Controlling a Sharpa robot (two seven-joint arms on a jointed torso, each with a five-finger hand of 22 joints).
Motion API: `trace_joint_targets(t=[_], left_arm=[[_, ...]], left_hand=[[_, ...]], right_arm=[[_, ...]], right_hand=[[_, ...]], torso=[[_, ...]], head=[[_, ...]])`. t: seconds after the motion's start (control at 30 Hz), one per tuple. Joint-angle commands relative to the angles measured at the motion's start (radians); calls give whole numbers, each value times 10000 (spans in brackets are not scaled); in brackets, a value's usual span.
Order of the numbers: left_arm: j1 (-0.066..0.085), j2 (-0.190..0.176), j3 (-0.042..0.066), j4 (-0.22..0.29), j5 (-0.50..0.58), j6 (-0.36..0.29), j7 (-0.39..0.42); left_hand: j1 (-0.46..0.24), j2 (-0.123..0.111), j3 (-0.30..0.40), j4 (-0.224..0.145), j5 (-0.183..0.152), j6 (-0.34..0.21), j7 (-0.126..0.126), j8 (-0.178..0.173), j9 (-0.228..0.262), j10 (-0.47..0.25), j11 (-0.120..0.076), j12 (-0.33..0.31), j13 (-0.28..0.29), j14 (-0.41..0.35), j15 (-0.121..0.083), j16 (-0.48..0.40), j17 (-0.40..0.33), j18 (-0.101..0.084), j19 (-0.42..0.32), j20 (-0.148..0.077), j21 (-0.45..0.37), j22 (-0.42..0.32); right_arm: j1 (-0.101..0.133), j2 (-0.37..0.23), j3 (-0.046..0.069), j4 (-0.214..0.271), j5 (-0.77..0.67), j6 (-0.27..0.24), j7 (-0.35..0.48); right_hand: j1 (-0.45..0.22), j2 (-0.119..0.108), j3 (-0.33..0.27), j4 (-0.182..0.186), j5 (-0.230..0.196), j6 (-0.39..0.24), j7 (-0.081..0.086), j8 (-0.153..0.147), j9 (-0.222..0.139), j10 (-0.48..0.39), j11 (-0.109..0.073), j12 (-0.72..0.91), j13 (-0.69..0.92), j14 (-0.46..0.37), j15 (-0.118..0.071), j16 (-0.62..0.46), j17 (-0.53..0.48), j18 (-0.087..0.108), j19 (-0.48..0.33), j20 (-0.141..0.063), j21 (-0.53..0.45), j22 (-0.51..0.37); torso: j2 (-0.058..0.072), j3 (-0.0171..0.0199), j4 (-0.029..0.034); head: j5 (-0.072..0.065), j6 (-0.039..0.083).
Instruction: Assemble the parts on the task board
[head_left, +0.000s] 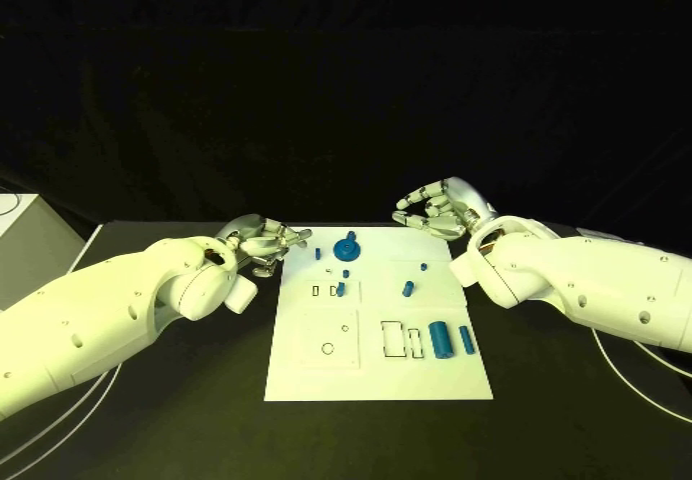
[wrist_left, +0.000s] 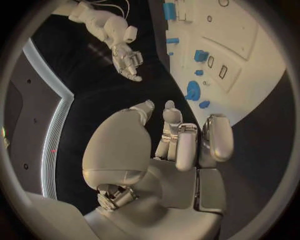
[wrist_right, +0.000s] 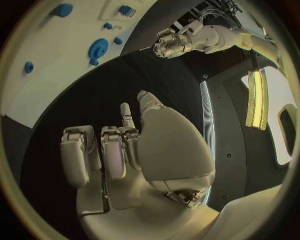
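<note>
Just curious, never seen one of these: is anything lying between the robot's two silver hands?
Yes. In the head view, the far end of the white task board and a round blue disc-shaped part on it lie between them.

No readable text, label, brand, number or sign anywhere: none on the task board (head_left: 379, 375), none on the blue parts (head_left: 444, 341) lying on it, none on the black table (head_left: 173, 420) around it. Only outlined shapes printed on the board, with no letters or digits among them.
</note>
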Motion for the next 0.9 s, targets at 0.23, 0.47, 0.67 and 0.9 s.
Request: trace_joint_targets(t=[0.23,0.47,0.67,0.9], left_arm=[[794,912,-283,-572,-3393,2969,-3063],[1176,1537,-675,-1004,-4089,3986,-3482],[1310,1954,-847,-1279,-4469,4199,-3591],[1351,2333,-905,-1582,-4658,4222,-3644]], left_hand=[[-397,53,105,-12,-10,-100,-32,244,238,5,-33,166,141,595,-85,40,1494,-163,106,-11,109,181],[-527,-177,83,-16,-10,-354,28,206,358,386,9,747,899,773,-57,258,1920,-236,304,-5,286,534],[-332,-374,1167,-37,-7,-189,-93,228,540,1029,-94,1815,2296,993,-140,533,2464,-299,504,-67,472,871],[-687,-634,1767,-22,-6,-169,-83,250,705,1062,-90,1944,2474,1009,-140,552,2506,-317,551,-79,519,963]], right_arm=[[333,172,28,-551,1097,635,167],[402,189,36,-697,871,691,-52],[413,183,38,-729,564,724,-245],[415,233,39,-772,263,710,-414]], right_hand=[[-24,-166,452,-8,882,-242,-8,181,212,851,-67,-156,2431,901,-64,-94,2026,30,745,-110,-270,2173],[-32,-259,561,-20,831,-395,27,154,242,893,-41,-101,2470,905,-47,-91,2041,29,747,-102,-270,2175],[-53,-316,666,-20,815,-534,66,98,254,995,-8,36,2567,922,-22,-67,2106,14,774,-87,-216,2212],[-67,-343,693,-19,801,-580,79,77,258,998,5,41,2571,924,-12,-64,2115,13,778,-80,-209,2217]], torso=[[-51,144,-23],[-95,173,-3],[-100,170,-13],[-91,161,-35]], head=[[71,-24],[93,-154],[92,-191],[3,-170]])
